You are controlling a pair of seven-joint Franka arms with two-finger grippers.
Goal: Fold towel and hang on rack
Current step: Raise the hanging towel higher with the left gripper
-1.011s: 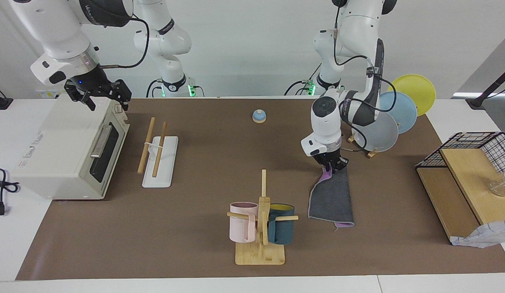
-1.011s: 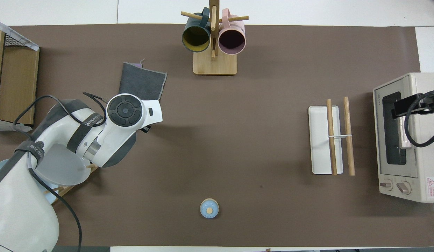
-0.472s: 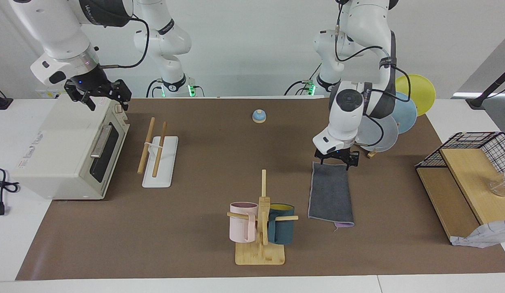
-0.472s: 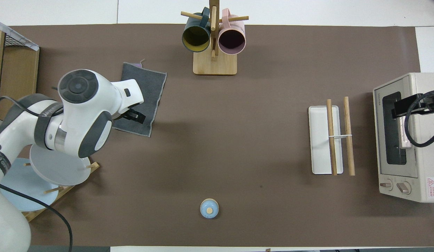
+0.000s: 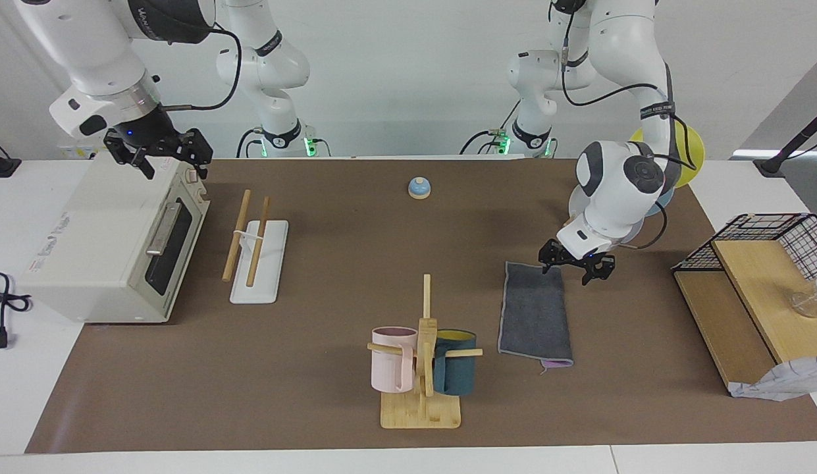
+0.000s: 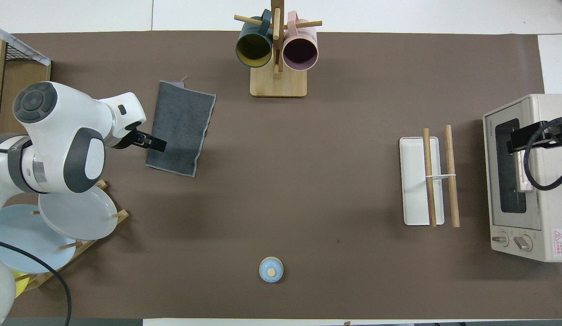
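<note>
The towel (image 5: 535, 313) lies folded flat on the brown mat, dark grey face up, with a purple corner showing at the edge farther from the robots. It also shows in the overhead view (image 6: 181, 129). My left gripper (image 5: 576, 263) is open and empty, low beside the towel's nearer corner, toward the left arm's end of the table; it also shows in the overhead view (image 6: 147, 141). The rack (image 5: 237, 234), two wooden rods on a white base, stands beside the toaster oven (image 5: 112, 243); it also shows in the overhead view (image 6: 450, 176). My right gripper (image 5: 173, 168) waits open over the oven.
A bamboo mug tree (image 5: 424, 355) with a pink and a teal mug stands beside the towel. A stand of round plates (image 6: 77, 217) is close to the left arm. A small blue bell (image 5: 419, 188) sits near the robots. A wire-and-wood shelf (image 5: 757, 276) stands at the left arm's end.
My left gripper let go of the towel's raised edge, which dropped flat, and then moved off the towel toward the left arm's end. The right arm has not moved.
</note>
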